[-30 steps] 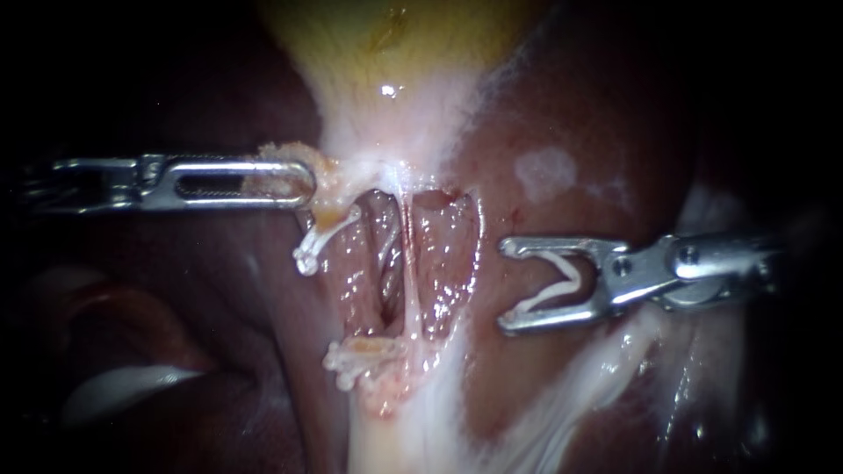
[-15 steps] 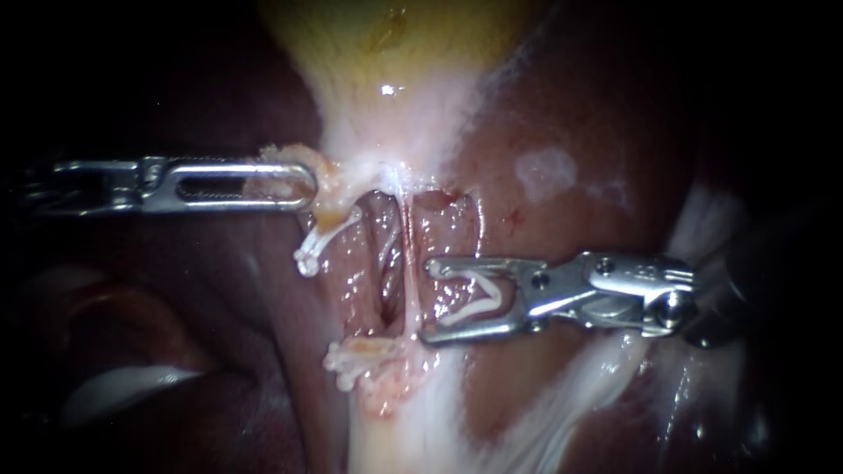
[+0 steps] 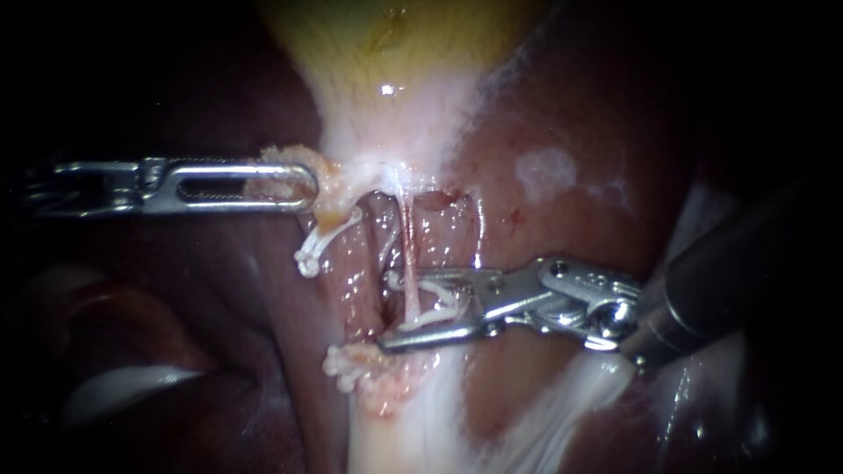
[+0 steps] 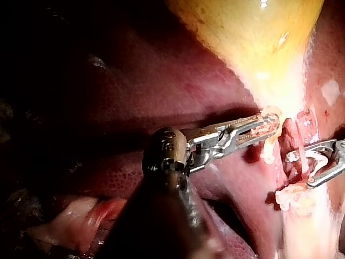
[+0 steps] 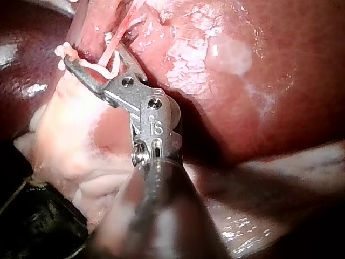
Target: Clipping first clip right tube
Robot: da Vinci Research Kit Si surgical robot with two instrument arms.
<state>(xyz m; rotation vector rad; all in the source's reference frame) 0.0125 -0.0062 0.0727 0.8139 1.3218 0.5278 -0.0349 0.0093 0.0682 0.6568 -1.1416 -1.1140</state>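
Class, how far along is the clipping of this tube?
Done: the left instrument grips tissue by the gallbladder; the right instrument's jaws, holding an open clip, straddle the tube. In hand: seating the clip. Left: squeezing it shut and releasing.

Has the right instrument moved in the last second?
Yes: the right instrument, holding a clip, advanced leftward across the liver and now straddles the tube.
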